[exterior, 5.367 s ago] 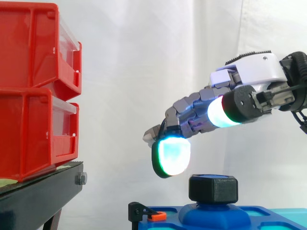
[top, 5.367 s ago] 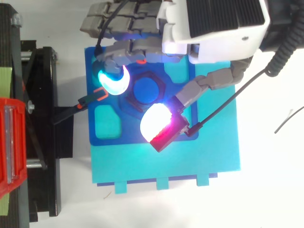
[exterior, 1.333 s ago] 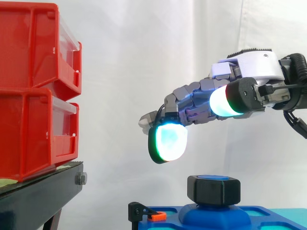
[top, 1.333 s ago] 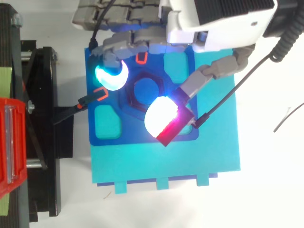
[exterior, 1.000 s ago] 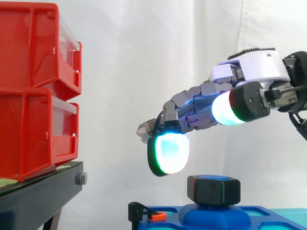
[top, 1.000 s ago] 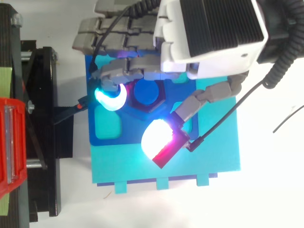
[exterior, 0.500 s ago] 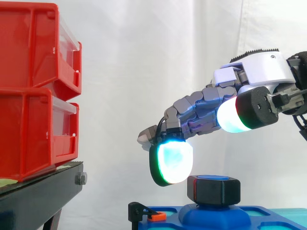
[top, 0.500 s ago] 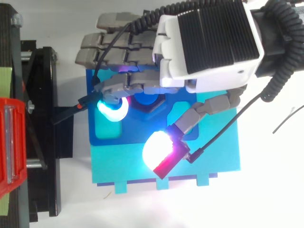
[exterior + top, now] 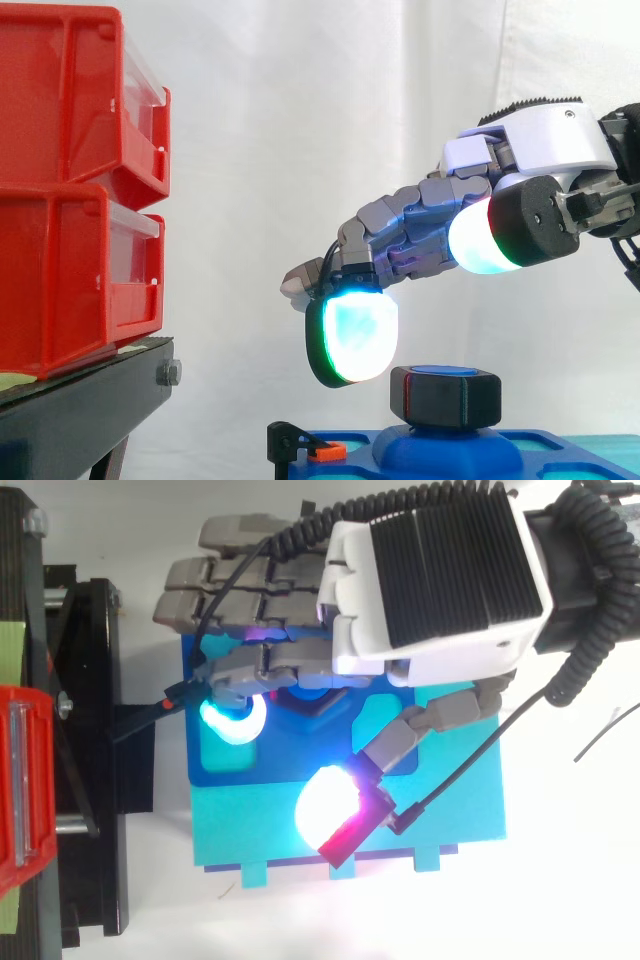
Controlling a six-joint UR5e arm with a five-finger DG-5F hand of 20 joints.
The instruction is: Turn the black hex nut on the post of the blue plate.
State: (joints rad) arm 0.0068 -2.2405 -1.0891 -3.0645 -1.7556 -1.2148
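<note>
Hand (image 9: 415,232) is open: fingers stretched out and relaxed, thumb splayed wide, nothing held. The black hex nut (image 9: 445,396) sits on its post under the fingers, on the blue plate (image 9: 290,760). I see a clear gap between the nut and the fingers above it. The cyan fingertip (image 9: 352,340) hangs just beside the nut, on the far side from the wrist, with its lower edge about level with the nut's top. The thumb pad (image 9: 325,805) is high and well out to one side, over the plate's edge. My guess is that I'm still lining up and there's no grip yet. One risk: if the hand drops as it is, the cyan pad lands on the plate or on the orange-tipped clamp (image 9: 325,452) below it, not on a flat of the nut. Another risk: with the thumb this far out, the close may catch one side and the pads skid over the hex corners without turning it. The side view gives me the height gap and the nut's full outline. From above the fingers cover most of the nut, but I get the sideways spread of fingers and thumb across the plate. The red bins (image 9: 70,190) are well beyond the fingertips and out of play.
</note>
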